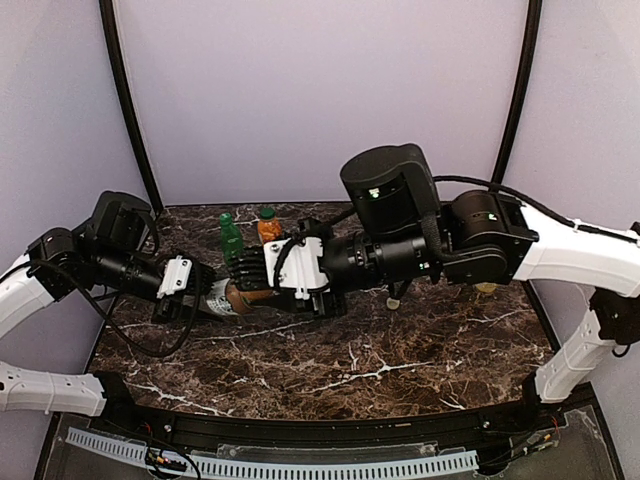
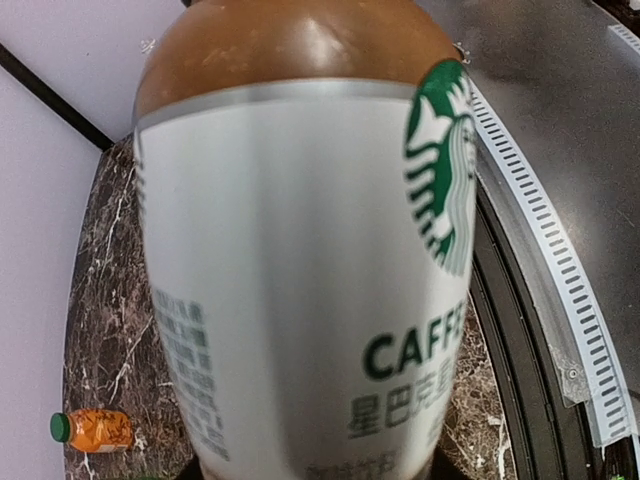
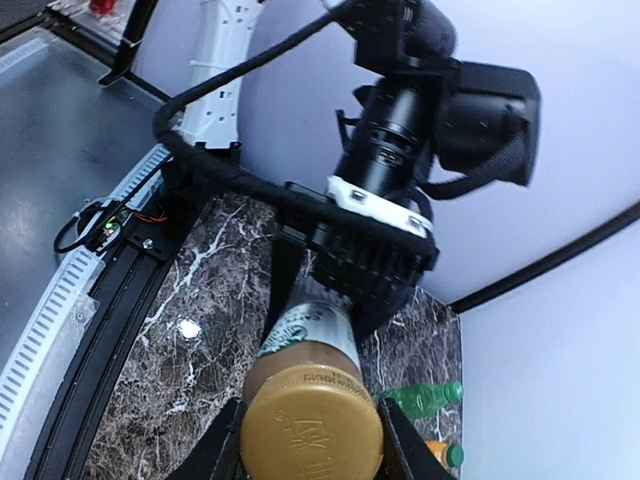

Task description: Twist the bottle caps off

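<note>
The bottle [image 1: 232,298] is held roughly level, its body clamped by the left end effector [image 1: 198,296], its cap [image 3: 312,425] gripped end-on by the right end effector [image 1: 258,280].

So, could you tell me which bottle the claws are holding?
The white-labelled coffee bottle, between left claw and right claw; the green bottle and orange bottle stand free.

Coffee bottle [image 2: 300,250] cropped in left wrist view, its small print blurred
</note>
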